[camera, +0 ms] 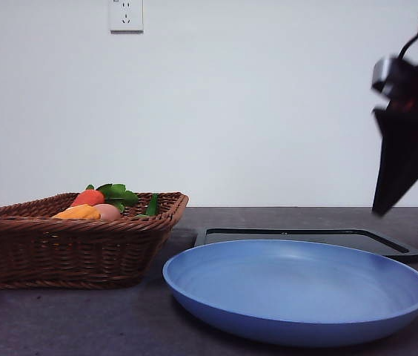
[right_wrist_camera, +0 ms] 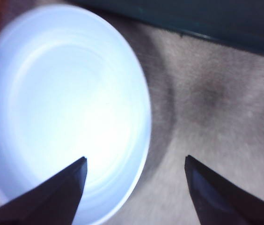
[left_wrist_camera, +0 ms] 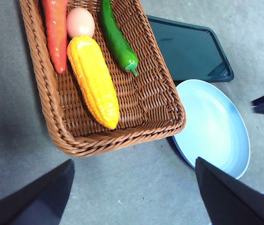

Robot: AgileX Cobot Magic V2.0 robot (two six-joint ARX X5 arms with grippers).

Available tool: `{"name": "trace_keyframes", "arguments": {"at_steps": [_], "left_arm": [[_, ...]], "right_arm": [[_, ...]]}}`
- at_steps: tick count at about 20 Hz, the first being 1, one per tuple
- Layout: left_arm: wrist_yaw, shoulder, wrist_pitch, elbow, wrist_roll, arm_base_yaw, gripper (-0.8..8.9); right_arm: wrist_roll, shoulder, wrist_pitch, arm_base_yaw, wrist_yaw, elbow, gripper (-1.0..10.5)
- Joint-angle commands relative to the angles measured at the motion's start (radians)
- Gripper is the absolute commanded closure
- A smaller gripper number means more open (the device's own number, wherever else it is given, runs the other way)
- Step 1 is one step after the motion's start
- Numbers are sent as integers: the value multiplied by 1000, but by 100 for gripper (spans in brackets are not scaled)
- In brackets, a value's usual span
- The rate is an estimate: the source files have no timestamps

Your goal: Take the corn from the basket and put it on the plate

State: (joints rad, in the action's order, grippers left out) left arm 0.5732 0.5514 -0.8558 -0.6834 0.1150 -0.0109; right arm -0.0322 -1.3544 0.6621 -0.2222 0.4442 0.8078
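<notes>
The corn (left_wrist_camera: 93,80), a yellow ridged cob, lies in the brown wicker basket (left_wrist_camera: 122,140) between a carrot and a green pepper. In the front view only its top (camera: 77,213) shows above the basket's rim (camera: 68,248). My left gripper (left_wrist_camera: 132,187) hovers open short of the basket's near edge, holding nothing. The light-blue plate (camera: 298,289) sits empty to the right of the basket (left_wrist_camera: 214,126). My right gripper (right_wrist_camera: 134,164) hangs open over the plate's (right_wrist_camera: 52,108) right rim and the table beside it, and shows at the right edge of the front view (camera: 405,222).
An orange carrot (left_wrist_camera: 56,28), a pinkish egg (left_wrist_camera: 80,22) and a green pepper (left_wrist_camera: 115,40) share the basket with the corn. A flat black tray (camera: 305,237) lies behind the plate. The table is dark grey.
</notes>
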Motion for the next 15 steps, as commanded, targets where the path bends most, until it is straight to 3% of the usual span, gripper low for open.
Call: {"name": "trace_keyframes", "arguments": {"at_steps": [1, 5, 15], "left_arm": [[3, 6, 12, -19, -1, -2, 396], [3, 6, 12, -19, 0, -2, 396], [3, 11, 11, -19, 7, -2, 396]], "right_arm": [[10, -69, -28, -18, -3, 19, 631], [11, -143, -53, -42, -2, 19, 669], [14, -175, -64, -79, -1, 19, 945]]}}
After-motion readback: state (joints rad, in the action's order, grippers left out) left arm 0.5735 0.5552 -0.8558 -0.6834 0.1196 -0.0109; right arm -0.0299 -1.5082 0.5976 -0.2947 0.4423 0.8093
